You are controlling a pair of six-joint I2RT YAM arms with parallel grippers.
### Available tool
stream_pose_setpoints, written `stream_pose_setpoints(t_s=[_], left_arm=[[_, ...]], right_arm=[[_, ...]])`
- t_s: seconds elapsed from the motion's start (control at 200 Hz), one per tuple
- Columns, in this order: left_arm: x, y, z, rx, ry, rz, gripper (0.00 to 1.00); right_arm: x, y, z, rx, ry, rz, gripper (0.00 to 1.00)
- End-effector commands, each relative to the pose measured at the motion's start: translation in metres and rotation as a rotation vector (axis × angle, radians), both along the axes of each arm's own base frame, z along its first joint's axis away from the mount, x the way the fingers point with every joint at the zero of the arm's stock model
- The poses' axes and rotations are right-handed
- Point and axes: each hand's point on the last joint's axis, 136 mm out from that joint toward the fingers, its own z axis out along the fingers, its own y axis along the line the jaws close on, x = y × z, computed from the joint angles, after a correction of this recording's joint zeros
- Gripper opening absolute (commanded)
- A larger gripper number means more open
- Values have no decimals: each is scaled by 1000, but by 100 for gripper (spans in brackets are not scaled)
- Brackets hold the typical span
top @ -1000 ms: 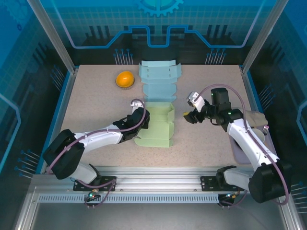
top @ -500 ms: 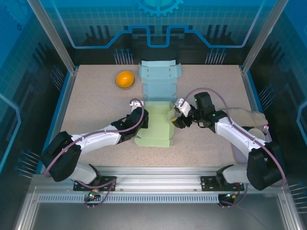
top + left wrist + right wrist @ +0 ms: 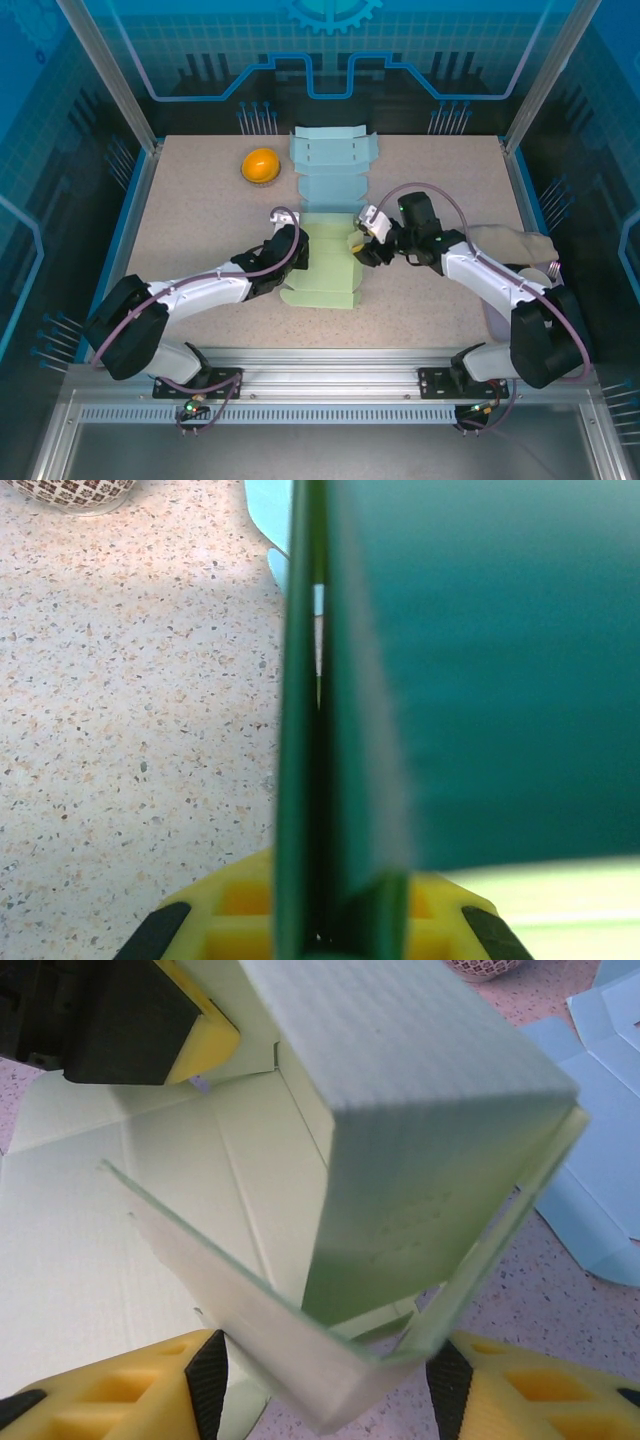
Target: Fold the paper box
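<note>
nearest to us, our left gripper is clamped tight on the upright left wall of the green paper box, which lies half folded at the middle of the table. our right gripper stands part-way wide around the box's raised right corner; we cannot tell if its pads press it. beyond lie a flat blue box blank and a round orange object.
</note>
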Motion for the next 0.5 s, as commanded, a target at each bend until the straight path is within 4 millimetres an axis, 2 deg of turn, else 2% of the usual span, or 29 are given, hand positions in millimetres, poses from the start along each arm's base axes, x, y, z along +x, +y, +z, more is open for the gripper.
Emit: stream_pose_setpoints(t_s=[0.0,0.095,0.115,0.335,0.495], left_arm=[[0,-4,2,-35,-4,-14,0],[0,-5,0,-41,4,-8,0],[0,-5,-1,-41,7,-4,0],[2,1,-9,-18,38,55,0],[2,-3,-10,-27,44,51,0]], right_arm=[[8,11,13,29,-34,-2,55],[8,15,13,31,-34,-2,54],[12,18,23,43,-55,-2,54],[16,29,24,50,-55,-20,52],[33,26,22,38,-74,-122,52]])
